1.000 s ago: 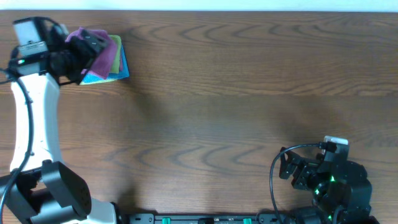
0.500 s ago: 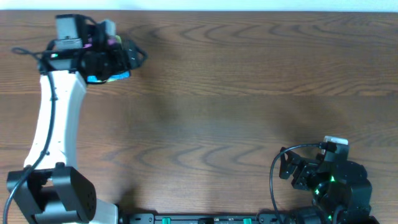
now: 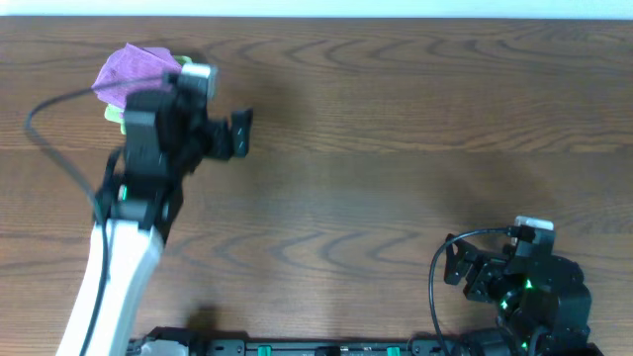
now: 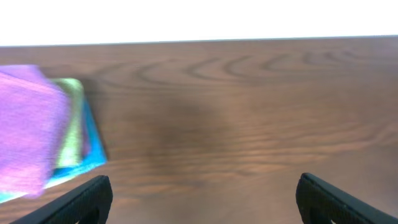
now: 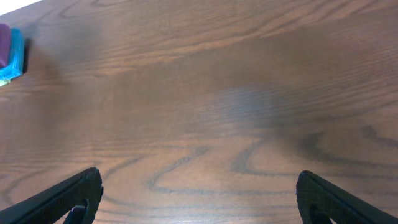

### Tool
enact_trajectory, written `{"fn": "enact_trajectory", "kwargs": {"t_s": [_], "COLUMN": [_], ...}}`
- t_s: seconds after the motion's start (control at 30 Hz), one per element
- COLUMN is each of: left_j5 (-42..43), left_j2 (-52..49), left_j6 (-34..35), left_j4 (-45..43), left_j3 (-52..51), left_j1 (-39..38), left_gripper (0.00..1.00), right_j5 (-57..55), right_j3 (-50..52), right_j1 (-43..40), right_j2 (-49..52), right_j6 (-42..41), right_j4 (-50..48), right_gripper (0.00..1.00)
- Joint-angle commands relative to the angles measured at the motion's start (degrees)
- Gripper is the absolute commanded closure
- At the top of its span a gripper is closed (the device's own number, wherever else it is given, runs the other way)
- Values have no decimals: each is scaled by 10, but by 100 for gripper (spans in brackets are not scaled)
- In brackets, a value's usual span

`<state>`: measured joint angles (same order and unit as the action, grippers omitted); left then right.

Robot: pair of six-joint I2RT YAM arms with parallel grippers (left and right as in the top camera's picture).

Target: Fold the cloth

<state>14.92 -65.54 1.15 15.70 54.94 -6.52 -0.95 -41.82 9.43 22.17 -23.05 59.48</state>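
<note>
The purple cloth (image 3: 131, 69) lies folded on top of a stack at the table's far left corner. In the left wrist view it (image 4: 28, 124) sits at the left, over a lime-green cloth (image 4: 73, 124) and a bright blue cloth (image 4: 93, 152). My left gripper (image 3: 240, 133) is open and empty, to the right of the stack and apart from it; its fingertips (image 4: 199, 199) frame bare wood. My right gripper (image 3: 457, 265) is open and empty near the front right edge, its fingers (image 5: 199, 196) over bare table. No white tag shows.
The wooden table (image 3: 396, 129) runs to a white far edge. The cloth stack shows as a small purple and blue patch (image 5: 9, 53) at the far left of the right wrist view. The left arm (image 3: 129, 247) crosses the front left.
My left arm has swung away from the cloth stack, moving right and toward the front. The purple cloth is now uncovered on top of the stack. The right arm has not moved.
</note>
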Motion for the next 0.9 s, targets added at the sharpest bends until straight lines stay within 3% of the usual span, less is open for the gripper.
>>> {"fn": "enact_trajectory", "kwargs": {"t_s": [0.0, 0.27, 0.4, 0.63, 0.87], "left_j5": [-37, -69, -80, -136, -186], "left_j2": [90, 377, 511, 588, 633], "left_j6": [-32, -89, -104, -101, -30], "left_j4": [-25, -32, 13, 155, 228], "left_j3": [-100, -309, -383, -416, -433], "left_j1": [18, 62, 73, 74, 74], "left_gripper": [5, 5, 5, 4, 5], "right_j5": [-5, -5, -5, -5, -5], "right_j3": [3, 3, 3, 3, 3], "right_j1": [-5, -5, -5, -5, -5], "right_j2": [-2, -2, -2, -2, -2], "right_j6": [-7, -7, -7, -7, -7], "right_j4": [2, 2, 2, 2, 2], "right_gripper": [1, 1, 1, 1, 1]}}
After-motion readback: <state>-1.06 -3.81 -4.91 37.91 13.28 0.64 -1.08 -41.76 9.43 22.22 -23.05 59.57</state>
